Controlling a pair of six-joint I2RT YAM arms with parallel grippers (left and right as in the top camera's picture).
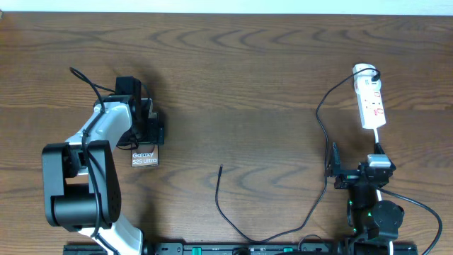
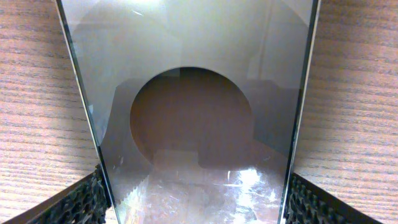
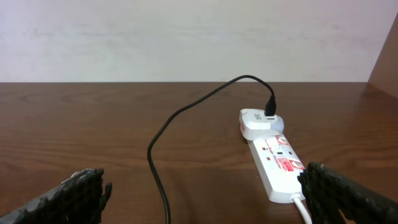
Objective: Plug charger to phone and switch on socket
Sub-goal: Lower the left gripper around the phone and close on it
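The phone lies at the left of the table, its white "Galaxy" lettering at the near end. My left gripper is shut on the phone's two long edges. In the left wrist view the phone's glossy face fills the space between the fingers. The charger, a thin black cable, runs from a plug at the far end of the socket, loops along the front edge and ends in a free tip at table centre. The socket is a white strip at the right. My right gripper is open and empty just in front of it.
The strip's white cord runs back toward the right arm's base. A white adapter block sits at the strip's far end with the black cable plugged in. The left arm's base stands at the front left.
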